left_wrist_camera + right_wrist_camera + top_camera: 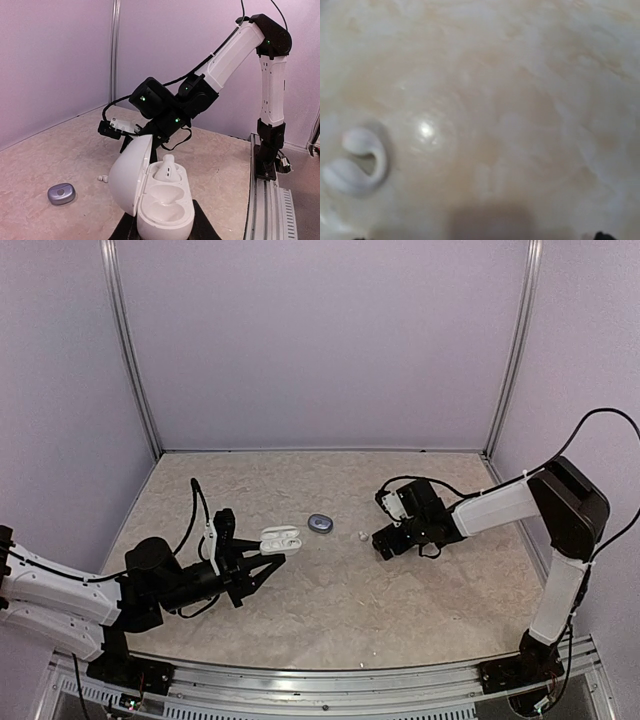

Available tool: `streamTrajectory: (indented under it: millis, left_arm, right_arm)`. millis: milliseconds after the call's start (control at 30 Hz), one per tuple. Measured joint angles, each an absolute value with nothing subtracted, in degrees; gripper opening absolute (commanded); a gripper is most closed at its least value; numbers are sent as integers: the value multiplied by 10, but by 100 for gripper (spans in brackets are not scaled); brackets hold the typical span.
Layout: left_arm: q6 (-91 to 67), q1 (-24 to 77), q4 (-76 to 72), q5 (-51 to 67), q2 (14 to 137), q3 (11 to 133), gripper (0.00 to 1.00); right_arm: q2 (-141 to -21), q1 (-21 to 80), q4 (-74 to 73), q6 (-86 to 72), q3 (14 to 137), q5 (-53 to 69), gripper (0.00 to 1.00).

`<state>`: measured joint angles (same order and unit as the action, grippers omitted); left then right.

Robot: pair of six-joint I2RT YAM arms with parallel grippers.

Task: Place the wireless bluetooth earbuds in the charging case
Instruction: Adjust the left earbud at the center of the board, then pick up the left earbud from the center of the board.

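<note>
1. left gripper (272,546): clamped on the lower shell of the white charging case (160,200). Lid is hinged open and the mouth faces up.
2. right gripper (380,542): jaws spread wide, nothing in them. It sits nose-down, low over the table (330,610), just beside the loose earbud (345,176).
3. Bud locations: the seated earbud (167,171) stands in the far pocket of the white case. The loose one lies flat on the table between the grey case (61,193) and the right gripper, touching neither.
4. The free well (161,210) in the white case is bare. My read is that it's the slot for the loose bud.
5. Handling, judged:
   - Tiny, light, hard glossy plastic with a curved hook shape.
   - Likely to skate or flip on the smooth top if nudged from one side.
   - Pinch across the thicker lobe, not the thin hook, with both fingers landing together.
   - Squeeze lightly, since too much force could pop it out of the pads.
6. Orientation matters: the hook probably has to line up with the well's contour or it won't seat.
7. Count:
   - Cases: 2, one white and open, one grey and closed.
   - Cream-white buds: 2, one seated and one loose.
   - Dark buds: 0 in view. They may be inside the closed grey case, but I can't tell from these angles.
</note>
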<state>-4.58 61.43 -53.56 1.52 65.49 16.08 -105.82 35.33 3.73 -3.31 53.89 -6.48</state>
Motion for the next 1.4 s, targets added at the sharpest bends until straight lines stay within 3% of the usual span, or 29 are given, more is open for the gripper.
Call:
streamTrajectory:
  millis: [133,367,667,1400]
  left_arm:
    - [-44,614,-536,15,655,161,3]
    - [-44,614,-536,15,655,161,3]
    - [-44,614,-536,15,655,161,3]
    - [-42,614,-536,15,651,161,3]
  right_arm:
    - [-1053,346,35,-22,536,-41,87]
    - [-1030,344,37,-15,538,71,78]
    - [-1034,339,46,-46,573,103,53]
    - [-1104,321,60,-74,584,108,50]
